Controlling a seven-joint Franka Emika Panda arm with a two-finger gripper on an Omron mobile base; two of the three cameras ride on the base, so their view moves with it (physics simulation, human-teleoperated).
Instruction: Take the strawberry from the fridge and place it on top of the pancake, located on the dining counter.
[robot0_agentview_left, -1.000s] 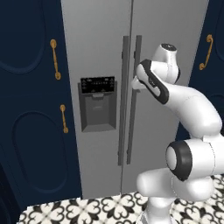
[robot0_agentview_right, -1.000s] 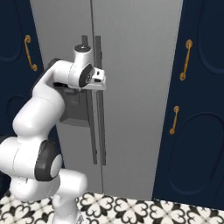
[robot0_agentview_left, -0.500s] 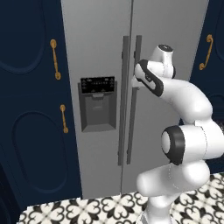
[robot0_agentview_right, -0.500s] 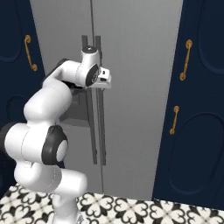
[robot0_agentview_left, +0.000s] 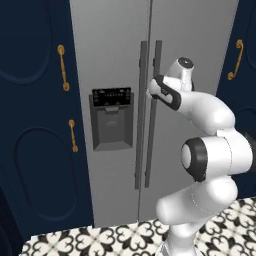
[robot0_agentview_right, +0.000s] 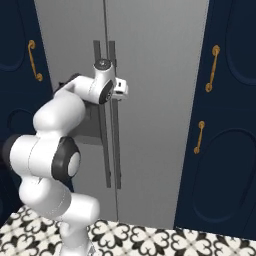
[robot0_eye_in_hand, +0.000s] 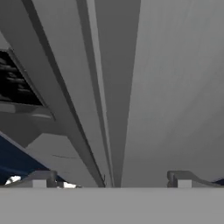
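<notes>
The fridge (robot0_agentview_left: 195, 50) is a tall grey double-door unit with both doors closed, also seen in the right base view (robot0_agentview_right: 160, 75). My gripper (robot0_agentview_left: 153, 91) is at the upper part of the right door's long vertical handle (robot0_agentview_left: 155, 130), fingers toward it. The right base view puts the gripper (robot0_agentview_right: 124, 90) right at the pair of handles (robot0_agentview_right: 116, 150). In the hand view the gripper (robot0_eye_in_hand: 111, 181) is open, its fingertips (robot0_eye_in_hand: 40, 178) spread wide with a handle bar (robot0_eye_in_hand: 103, 109) running between them. The strawberry, the pancake and the dining counter are out of view.
A black-panelled dispenser (robot0_agentview_left: 112, 117) sits in the left door. Navy cabinets with gold handles flank the fridge on the left (robot0_agentview_left: 35, 125) and right (robot0_agentview_right: 230, 125). Patterned black-and-white floor tiles (robot0_agentview_left: 115, 237) lie below.
The hand has edged a little closer to the fridge handles. The arm's elbow has risen and swung nearer the fridge. The jaws have stayed wide open.
</notes>
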